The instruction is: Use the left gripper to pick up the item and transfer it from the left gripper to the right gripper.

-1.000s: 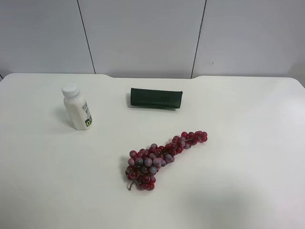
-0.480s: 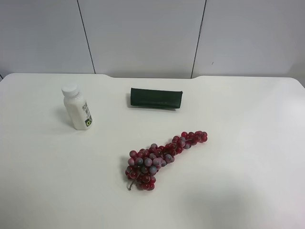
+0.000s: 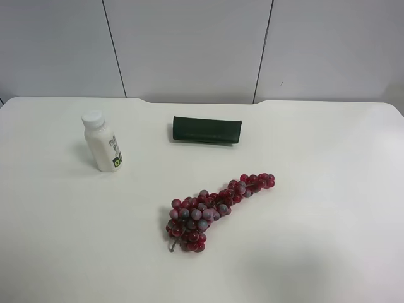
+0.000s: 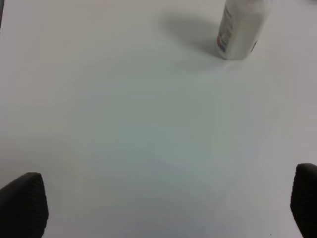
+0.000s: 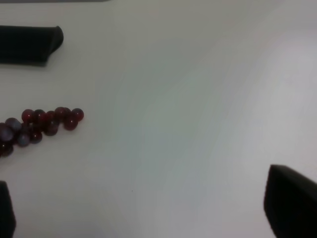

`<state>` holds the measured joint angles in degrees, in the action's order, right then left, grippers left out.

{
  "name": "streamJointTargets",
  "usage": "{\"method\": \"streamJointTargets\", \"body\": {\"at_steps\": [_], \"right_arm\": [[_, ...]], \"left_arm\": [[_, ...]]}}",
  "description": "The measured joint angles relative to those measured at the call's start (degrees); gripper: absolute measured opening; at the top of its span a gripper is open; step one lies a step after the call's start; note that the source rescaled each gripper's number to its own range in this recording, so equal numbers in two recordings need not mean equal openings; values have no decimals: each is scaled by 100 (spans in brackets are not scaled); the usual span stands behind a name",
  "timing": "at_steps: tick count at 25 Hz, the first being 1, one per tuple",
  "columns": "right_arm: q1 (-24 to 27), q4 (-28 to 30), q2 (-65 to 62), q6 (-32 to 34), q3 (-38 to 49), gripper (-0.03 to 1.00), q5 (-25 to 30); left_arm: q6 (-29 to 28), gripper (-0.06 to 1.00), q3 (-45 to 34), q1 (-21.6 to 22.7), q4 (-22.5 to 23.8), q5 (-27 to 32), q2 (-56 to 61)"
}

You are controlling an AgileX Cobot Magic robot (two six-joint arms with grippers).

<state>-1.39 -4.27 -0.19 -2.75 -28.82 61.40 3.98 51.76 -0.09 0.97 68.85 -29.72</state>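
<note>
- A white tabletop (image 3: 328, 189) stands before pale wall panels; no arm shows in the high view.
- A small white bottle (image 3: 102, 144) with a white cap stands upright towards the high view's left, touched by nothing.
- A dark green pouch (image 3: 206, 130) lies well apart from it, and a red grape bunch (image 3: 214, 208) lies nearer the camera.
- The left hand (image 4: 163, 203) is spread wide and empty; the bottle stands ahead of it, well apart.
- The right hand (image 5: 148, 206) is also wide and empty, with the grapes' tip in its view.
- Judged step: the pick-up is not yet started. Next, the left hand must reach the bottle and straddle its body before closing.
</note>
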Motion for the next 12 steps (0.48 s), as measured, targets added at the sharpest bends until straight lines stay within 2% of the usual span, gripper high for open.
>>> {"method": "streamJointTargets", "body": {"at_steps": [6,12], "right_arm": [[0,0,0,0,0,98,0],[0,0,0,0,0,98,0]], "left_arm": [[41,97,919,0,-97,71,-1850],[50,97,1598,0,-640,80,-3465]]}}
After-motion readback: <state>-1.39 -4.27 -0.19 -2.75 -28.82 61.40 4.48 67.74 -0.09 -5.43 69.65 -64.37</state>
